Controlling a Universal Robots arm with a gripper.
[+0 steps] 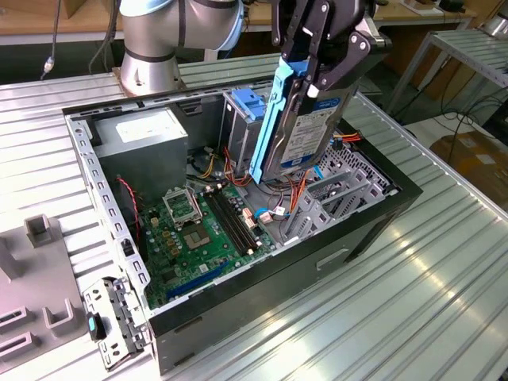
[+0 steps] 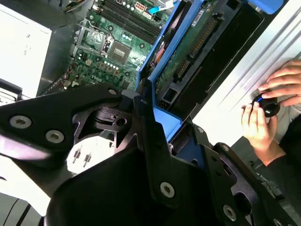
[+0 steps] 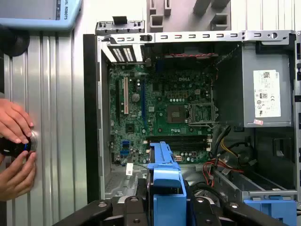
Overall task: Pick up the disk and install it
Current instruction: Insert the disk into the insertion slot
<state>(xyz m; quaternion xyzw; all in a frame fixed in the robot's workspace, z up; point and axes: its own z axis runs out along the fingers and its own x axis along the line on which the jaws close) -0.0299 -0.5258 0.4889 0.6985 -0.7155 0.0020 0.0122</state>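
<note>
We've got the gripper [image 1: 316, 78] clamped on the disk [image 1: 305, 131], which hangs steeply tilted over the open computer case [image 1: 103, 198], just beside the drive cage [image 1: 238, 127]. In the first wrist view, a person's hands [image 3: 11, 125] cup a small dark knob [image 3: 14, 146] on the table [image 3: 56, 94].

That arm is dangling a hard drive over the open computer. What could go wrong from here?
1. The disk hangs tilted in the gripper above the open case; if the grip slips, it could drop onto the motherboard.
2. Loose red and orange cables lie below it and could snag or get pinched.
3. A person's hands rest on the table beside the case, possibly near the arm's path.
</note>
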